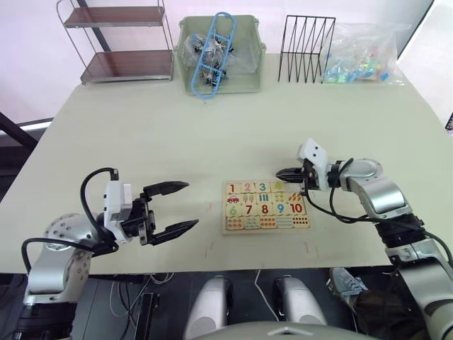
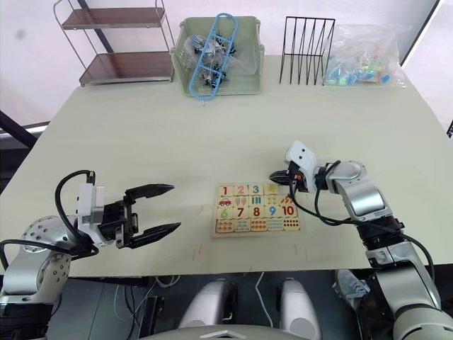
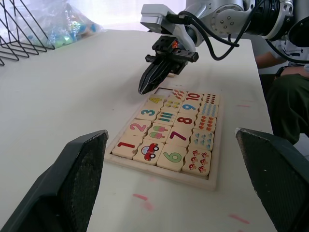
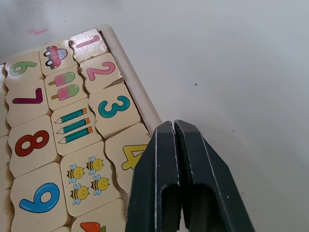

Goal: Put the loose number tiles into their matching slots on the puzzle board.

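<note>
Left claw (image 1: 171, 207) gapes empty, well left of the puzzle board (image 1: 267, 207) lying mid-surface. Tiles 1–4 (image 4: 104, 92) sit in the top row; slot 5 is hidden. Tiles look light, stiff, slick: pinch opposite edges. Right claw (image 1: 282, 173) is closed, empty, over the board's far edge near the 4.

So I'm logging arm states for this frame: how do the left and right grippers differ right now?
The left gripper is open, fingers spread wide; the right gripper is shut, fingers pressed together. The left hangs over bare table, well off the puzzle board; the right sits at the board's far edge near the 4 tile. Both have black fingers and hold nothing.
</note>
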Tool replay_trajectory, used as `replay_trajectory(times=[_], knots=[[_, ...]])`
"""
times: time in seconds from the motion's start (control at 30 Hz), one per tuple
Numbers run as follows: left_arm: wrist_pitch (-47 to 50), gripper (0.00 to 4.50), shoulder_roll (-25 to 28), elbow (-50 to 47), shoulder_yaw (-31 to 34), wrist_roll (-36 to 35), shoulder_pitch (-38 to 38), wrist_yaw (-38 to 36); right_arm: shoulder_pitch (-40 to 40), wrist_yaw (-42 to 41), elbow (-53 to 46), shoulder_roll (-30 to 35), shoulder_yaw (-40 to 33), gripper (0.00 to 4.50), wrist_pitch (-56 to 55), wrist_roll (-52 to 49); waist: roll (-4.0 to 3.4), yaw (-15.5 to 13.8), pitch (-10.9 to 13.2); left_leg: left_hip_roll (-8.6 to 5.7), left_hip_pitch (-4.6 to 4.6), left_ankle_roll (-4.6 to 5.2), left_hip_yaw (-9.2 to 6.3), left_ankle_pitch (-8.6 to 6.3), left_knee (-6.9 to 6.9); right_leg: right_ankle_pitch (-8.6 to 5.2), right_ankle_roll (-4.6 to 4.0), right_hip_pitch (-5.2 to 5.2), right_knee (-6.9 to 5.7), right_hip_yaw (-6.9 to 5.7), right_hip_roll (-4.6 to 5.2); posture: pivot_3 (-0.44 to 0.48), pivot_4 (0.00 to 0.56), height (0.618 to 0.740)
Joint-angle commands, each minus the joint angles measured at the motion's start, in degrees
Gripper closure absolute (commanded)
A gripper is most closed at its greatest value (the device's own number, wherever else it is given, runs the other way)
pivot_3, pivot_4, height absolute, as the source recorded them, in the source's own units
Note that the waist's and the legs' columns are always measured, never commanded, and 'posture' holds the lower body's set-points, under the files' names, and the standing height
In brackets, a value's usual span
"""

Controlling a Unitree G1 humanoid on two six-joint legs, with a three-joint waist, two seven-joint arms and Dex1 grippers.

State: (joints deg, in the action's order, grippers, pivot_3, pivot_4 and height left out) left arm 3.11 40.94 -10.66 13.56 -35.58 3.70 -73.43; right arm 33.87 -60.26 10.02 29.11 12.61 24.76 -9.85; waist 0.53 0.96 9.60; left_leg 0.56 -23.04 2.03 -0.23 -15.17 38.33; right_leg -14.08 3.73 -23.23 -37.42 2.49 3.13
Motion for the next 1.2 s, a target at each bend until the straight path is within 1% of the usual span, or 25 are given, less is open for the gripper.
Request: replay_trajectory(times=[0.03, 1.2], knots=[[-0.53, 0.0, -0.1, -1.28, 0.68, -0.3, -0.06, 0.24, 0.13, -0.39, -1.08, 0.16, -0.29, 4.44, 0.12, -0.44, 0.0, 0.0, 0.0, 0.0, 0.0, 0.0, 0.0, 0.0, 0.0, 0.0, 0.0, 0.0, 0.0, 0.0, 0.0, 0.0, 0.15, 0.74], [-0.71, 0.0, -0.49, -1.21, 0.49, -0.04, -0.31, 0.21, 0.48, -1.44, -0.57, 0.47, 0.56, 4.44, 0.92, 0.8, 0.0, 0.0, 0.0, 0.0, 0.0, 0.0, 0.0, 0.0, 0.0, 0.0, 0.0, 0.0, 0.0, 0.0, -0.01, 0.0, 0.15, 0.74]])
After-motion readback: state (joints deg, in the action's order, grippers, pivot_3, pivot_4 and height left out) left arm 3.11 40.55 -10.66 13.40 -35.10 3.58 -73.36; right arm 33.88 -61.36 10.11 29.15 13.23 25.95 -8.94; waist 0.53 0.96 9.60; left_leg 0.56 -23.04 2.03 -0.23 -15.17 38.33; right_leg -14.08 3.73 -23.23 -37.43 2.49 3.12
